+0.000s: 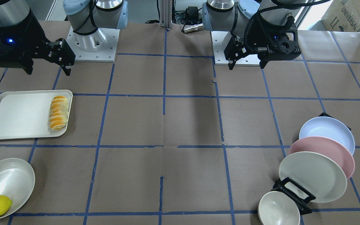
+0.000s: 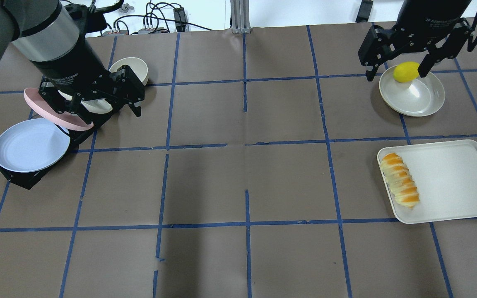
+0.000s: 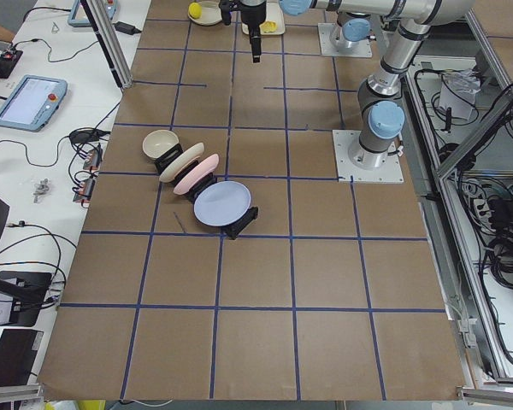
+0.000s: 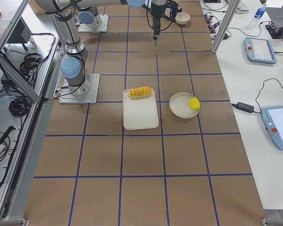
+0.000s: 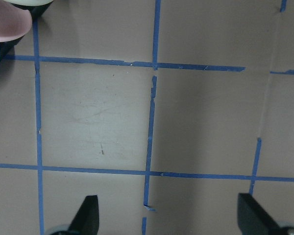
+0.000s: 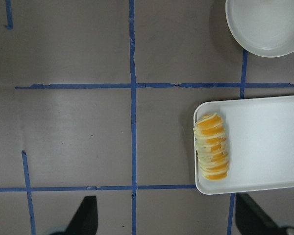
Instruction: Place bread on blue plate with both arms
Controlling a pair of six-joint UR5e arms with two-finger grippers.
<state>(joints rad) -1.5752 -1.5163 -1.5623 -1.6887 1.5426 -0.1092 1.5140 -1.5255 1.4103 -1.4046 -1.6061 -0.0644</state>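
- Leaning in a black rack (image 2: 19, 180) on the left of the bench (image 2: 242, 178), the blue plate (image 2: 31, 145) looked stiff, smooth and light. Its free rim seemed the likeliest hold, though so thin an edge could slip.
- Hanging just right of that rack, the left gripper (image 5: 169, 218) had its fingers wide apart and held nothing. From overhead it covered part of the pink plate (image 2: 52, 114) and most of the plate behind.
- The rack's slots were hidden by the plates, so how firmly the blue plate sat could not be told.
- Further right, the right gripper (image 6: 169, 218) hung with fingers equally spread and empty.
- On the right, well apart from the plate, the bread (image 2: 400, 186) lay along the left edge of a white tray (image 2: 454, 178). It looked light and ridged, and a pinch across its narrow width at mid-length seemed safest. Whether its segments were joined could not be made out.
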